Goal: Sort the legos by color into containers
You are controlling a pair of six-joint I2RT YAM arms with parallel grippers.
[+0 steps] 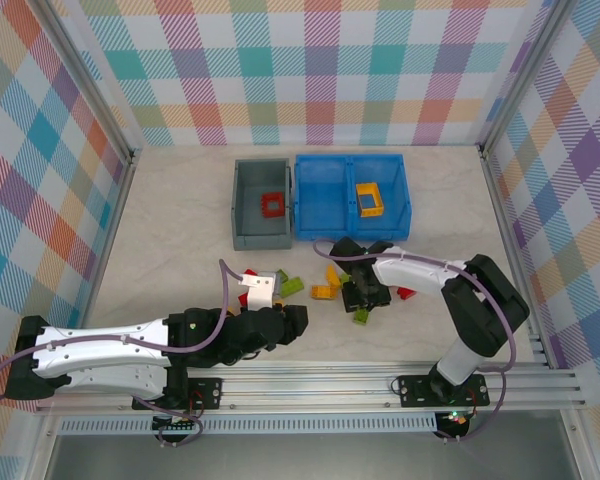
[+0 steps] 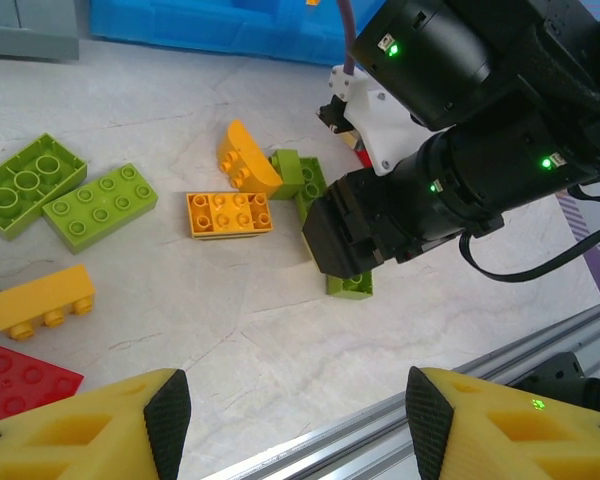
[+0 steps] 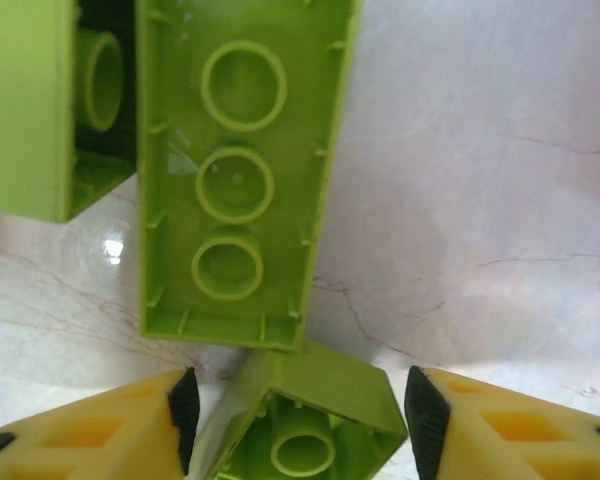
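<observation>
At the near edge, the left pincer [image 1: 294,322] hangs high over the desk [image 1: 160,220]. Its fingers [image 2: 167,415] are apart with nothing between them. Just beyond it lie a red plate [image 2: 20,375], a yellow brick [image 2: 40,298], a lime plate [image 2: 100,205] studs up, and a lime block [image 2: 28,182] hollow side up. A little farther on, an orange brick [image 2: 230,213] sits beside a curved orange piece [image 2: 245,158].

To the right, the right pincer [image 3: 302,410] points down into the pile and is closing on a small lime brick [image 3: 320,385]. That brick is tilted, hollow side toward the wrist camera, with a pad to each side. Just past it, a long lime brick [image 3: 240,170] lies hollow side up on the desk.

At the far side, the grey bin [image 1: 242,200] holds a red frame [image 1: 272,205]. Just beside it, the blue bin [image 1: 320,195] has an orange frame [image 1: 369,198] in its right compartment.
</observation>
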